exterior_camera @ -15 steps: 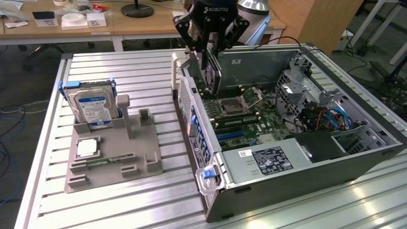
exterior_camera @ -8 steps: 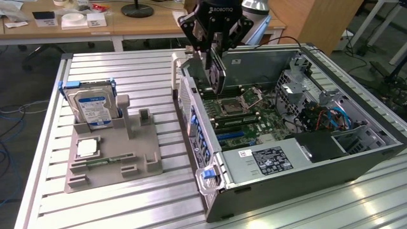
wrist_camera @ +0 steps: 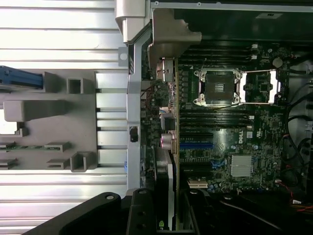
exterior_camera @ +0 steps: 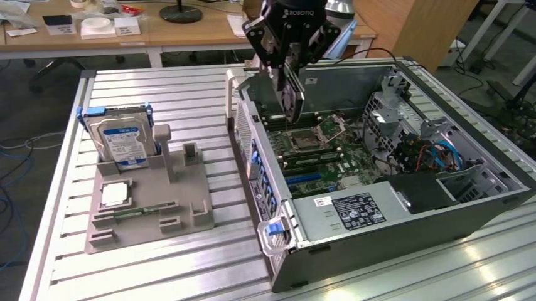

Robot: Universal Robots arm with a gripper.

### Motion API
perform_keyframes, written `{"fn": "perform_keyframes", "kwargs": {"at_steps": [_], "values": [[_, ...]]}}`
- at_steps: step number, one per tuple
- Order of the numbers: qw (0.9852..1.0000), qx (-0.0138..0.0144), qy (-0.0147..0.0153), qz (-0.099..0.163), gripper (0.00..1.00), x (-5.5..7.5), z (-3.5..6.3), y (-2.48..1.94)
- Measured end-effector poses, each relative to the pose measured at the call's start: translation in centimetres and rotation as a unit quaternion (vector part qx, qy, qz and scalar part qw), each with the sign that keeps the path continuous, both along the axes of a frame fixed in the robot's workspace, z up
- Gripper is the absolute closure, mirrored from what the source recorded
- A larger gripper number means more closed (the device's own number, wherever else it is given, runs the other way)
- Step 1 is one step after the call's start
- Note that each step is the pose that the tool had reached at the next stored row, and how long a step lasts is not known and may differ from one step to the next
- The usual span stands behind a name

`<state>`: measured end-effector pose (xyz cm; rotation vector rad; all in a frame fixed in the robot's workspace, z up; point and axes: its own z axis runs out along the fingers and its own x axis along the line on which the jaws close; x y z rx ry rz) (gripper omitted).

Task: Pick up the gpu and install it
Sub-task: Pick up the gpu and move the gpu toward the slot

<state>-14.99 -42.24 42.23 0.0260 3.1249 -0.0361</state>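
My gripper [exterior_camera: 285, 70] hangs over the open computer case [exterior_camera: 469, 216], near the case's wall on the exterior view's left. It is shut on the gpu [exterior_camera: 290, 95], a thin dark card held on edge and pointing down toward the motherboard [exterior_camera: 322, 147]. In the wrist view the gpu [wrist_camera: 166, 171] appears edge-on between the black fingers [wrist_camera: 139, 215]. There it runs along the rear edge of the motherboard [wrist_camera: 230, 142], beside the blue slot [wrist_camera: 195, 145]. The card hovers above the board, clear of the slots.
A grey holder fixture [exterior_camera: 188, 204] on the slatted metal table carries a silver hard drive [exterior_camera: 123, 143] standing upright, a square chip [exterior_camera: 115, 194] and a green memory stick [exterior_camera: 132, 214]. The case holds a processor socket [exterior_camera: 307, 139], a power supply [exterior_camera: 352, 210] and cables [exterior_camera: 435, 157].
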Motion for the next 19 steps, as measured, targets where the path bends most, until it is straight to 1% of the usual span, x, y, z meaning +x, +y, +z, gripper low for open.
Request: {"fn": "perform_keyframes", "kwargs": {"at_steps": [19], "values": [[1.0, 0.0, 0.0, 0.0, 0.72, 2.5, -0.05, 0.0]]}}
